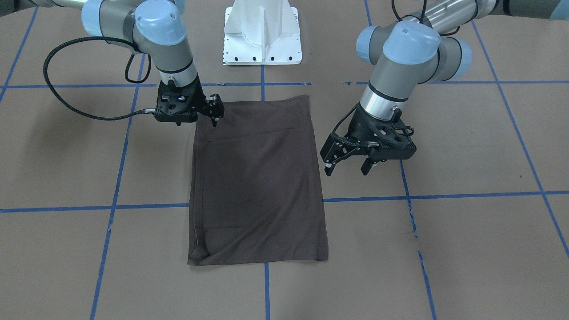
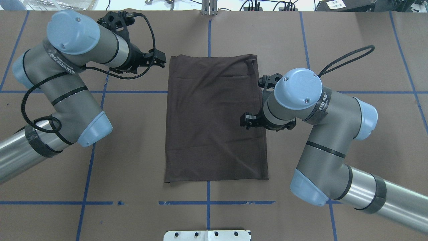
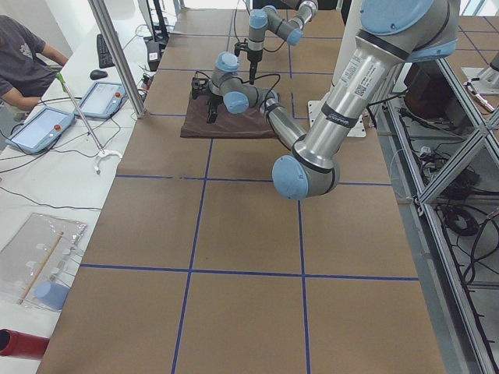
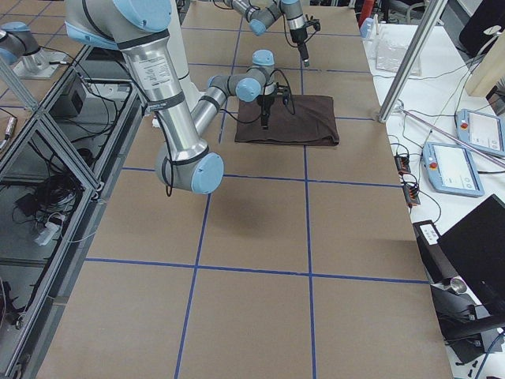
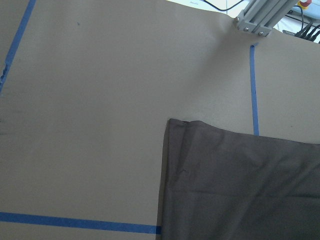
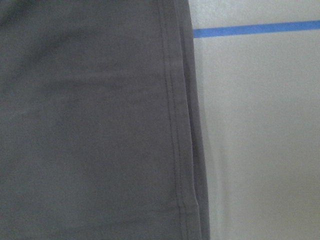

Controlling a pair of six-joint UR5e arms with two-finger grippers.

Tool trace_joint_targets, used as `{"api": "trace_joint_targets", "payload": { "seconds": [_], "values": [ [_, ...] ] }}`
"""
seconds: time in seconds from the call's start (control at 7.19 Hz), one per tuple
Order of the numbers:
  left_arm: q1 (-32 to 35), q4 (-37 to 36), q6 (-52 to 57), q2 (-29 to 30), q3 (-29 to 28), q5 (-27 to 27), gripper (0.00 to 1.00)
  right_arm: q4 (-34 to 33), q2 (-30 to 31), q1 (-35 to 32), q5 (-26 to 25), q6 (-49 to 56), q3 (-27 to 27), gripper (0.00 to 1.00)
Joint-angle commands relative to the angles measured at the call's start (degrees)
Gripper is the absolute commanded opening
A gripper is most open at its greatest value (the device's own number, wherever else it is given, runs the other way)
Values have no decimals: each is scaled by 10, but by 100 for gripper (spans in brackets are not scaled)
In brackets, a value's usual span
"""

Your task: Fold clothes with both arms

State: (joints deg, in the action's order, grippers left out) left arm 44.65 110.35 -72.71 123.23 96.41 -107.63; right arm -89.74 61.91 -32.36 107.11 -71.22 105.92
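The dark brown-grey T-shirt (image 1: pixel 258 178) lies flat on the brown table, folded into a tall rectangle; it also shows in the overhead view (image 2: pixel 214 117). My left gripper (image 1: pixel 347 168) is open and empty, hovering just off the shirt's side edge; in the overhead view (image 2: pixel 159 59) it sits by the shirt's far corner. Its wrist view shows that corner (image 5: pixel 240 185). My right gripper (image 1: pixel 215 112) hangs over the opposite edge, fingers apart and holding nothing; it also shows in the overhead view (image 2: pixel 246 121). Its wrist view shows the hemmed edge (image 6: pixel 90 120).
The white pedestal base (image 1: pixel 262 35) stands at the robot's side of the table. Blue tape lines (image 1: pixel 146 206) grid the brown surface. In the exterior left view, a person (image 3: pixel 23 54), tablets (image 3: pixel 39 128) and a metal post (image 3: pixel 117 54) stand beyond the far edge.
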Motion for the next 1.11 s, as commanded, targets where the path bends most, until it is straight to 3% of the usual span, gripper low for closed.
{"api": "trace_joint_targets", "payload": {
  "seconds": [0.0, 0.28, 0.56, 0.7, 0.97],
  "values": [
    [0, 0, -4, -1, 11, -6, 100, 43, -6, -7, 0, 0, -34, 100],
    [-24, 9, -40, -19, 12, -8, 100, 43, -5, -3, 6, -18, -13, 100],
    [-111, 83, -217, -73, 22, -1, 100, 43, 2, 5, 24, -63, 18, 100],
    [-159, 82, -274, -88, 41, 10, 100, 43, 2, 8, 34, -89, 35, 100],
    [-248, 76, -370, -129, 85, 82, 100, 39, 2, 10, 48, -103, 50, 100]
  ]
}}
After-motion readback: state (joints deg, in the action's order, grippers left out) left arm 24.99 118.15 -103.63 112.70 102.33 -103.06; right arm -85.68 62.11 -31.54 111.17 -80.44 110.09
